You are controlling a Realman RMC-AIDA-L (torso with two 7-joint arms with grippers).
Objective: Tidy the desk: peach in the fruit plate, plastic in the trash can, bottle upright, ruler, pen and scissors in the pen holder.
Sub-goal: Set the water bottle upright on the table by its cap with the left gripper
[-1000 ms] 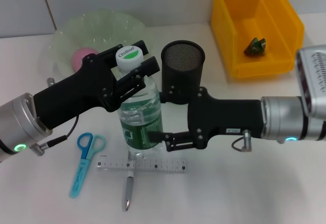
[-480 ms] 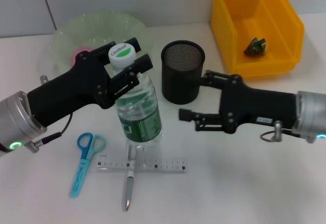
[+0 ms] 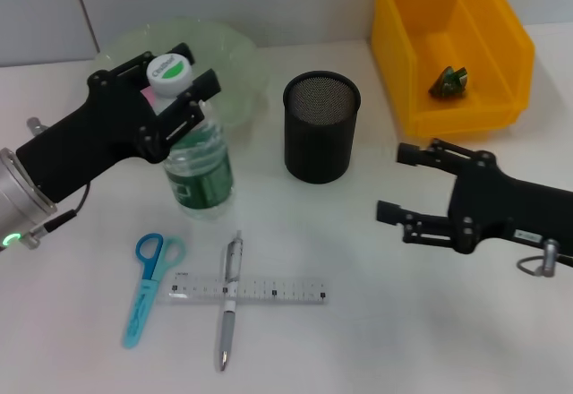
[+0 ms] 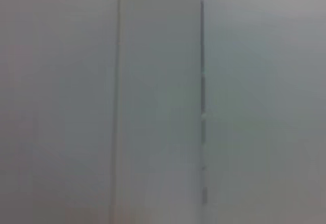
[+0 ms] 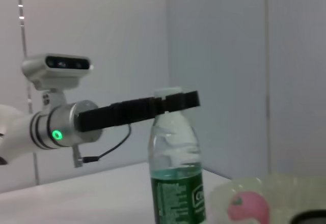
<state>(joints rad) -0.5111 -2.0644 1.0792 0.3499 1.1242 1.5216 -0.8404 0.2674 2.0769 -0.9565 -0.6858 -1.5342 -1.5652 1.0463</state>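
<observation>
The clear bottle (image 3: 199, 168) with a green label and white cap (image 3: 170, 69) stands upright in front of the fruit plate (image 3: 228, 43). My left gripper (image 3: 175, 89) is shut on its neck just under the cap. In the right wrist view the bottle (image 5: 175, 183) stands beside the pink peach (image 5: 246, 206), which lies in the plate. My right gripper (image 3: 394, 182) is open and holds nothing, to the right of the black mesh pen holder (image 3: 320, 125). Blue scissors (image 3: 148, 286), a clear ruler (image 3: 249, 288) and a silver pen (image 3: 229, 300) lie at the front.
The yellow trash can (image 3: 503, 40) stands at the back right with a piece of green plastic (image 3: 448, 81) inside. The pen lies across the ruler. The left wrist view shows only a grey wall.
My left gripper has carried the upright bottle to the left, off the ruler and pen, toward the plate. My right gripper has let go of the bottle's body and drawn back to the right.
</observation>
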